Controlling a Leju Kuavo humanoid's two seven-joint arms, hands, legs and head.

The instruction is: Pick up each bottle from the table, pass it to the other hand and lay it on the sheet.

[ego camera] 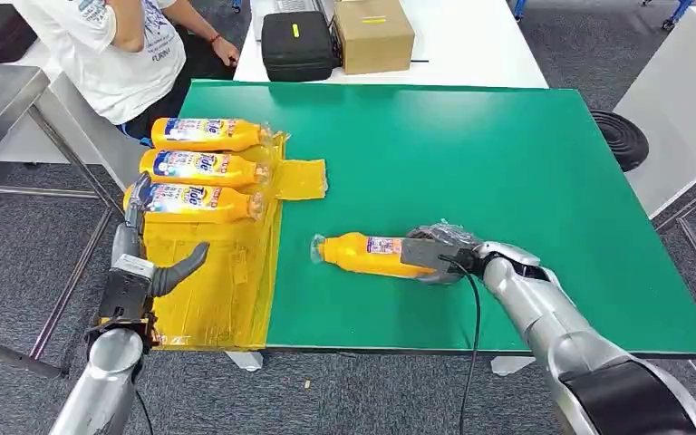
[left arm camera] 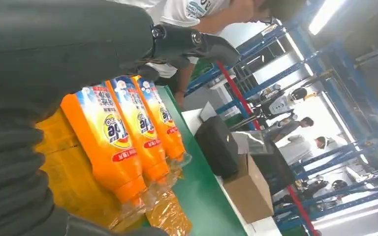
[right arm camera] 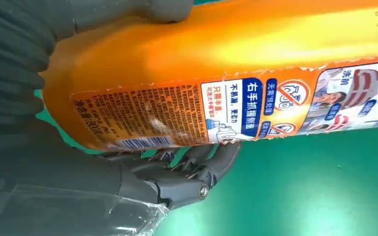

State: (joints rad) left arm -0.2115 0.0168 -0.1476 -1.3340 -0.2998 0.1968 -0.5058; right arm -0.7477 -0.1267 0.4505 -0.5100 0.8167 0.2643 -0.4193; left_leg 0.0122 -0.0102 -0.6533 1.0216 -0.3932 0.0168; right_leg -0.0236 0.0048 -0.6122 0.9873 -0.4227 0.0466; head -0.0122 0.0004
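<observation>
The orange plastic detergent bottle [ego camera: 362,255] w/ a printed label lies on its side on the green tabletop [ego camera: 507,163], clear cap end toward the yellow plastic sheet [ego camera: 208,290], a gap between them. The right hand [ego camera: 439,256] wraps around its base end, thumb over the top & dark fingers [right arm camera: 197,172] curled underneath, so it's gripping the bottle; whether the bottle is lifted off the surface, can't tell. Three more orange labelled bottles [ego camera: 204,168] lie side by side on the sheet, caps toward the tabletop's middle. The left hand [ego camera: 145,263] sits at the sheet's outer edge, holding nothing, thumb stuck out, fingers reaching up to the nearest of the three. Behind the tabletop: a black case [ego camera: 299,45] & a brown cardboard box [ego camera: 373,34] on a white table, plus a person in a white T-shirt [ego camera: 113,50] sitting near the far corner.
</observation>
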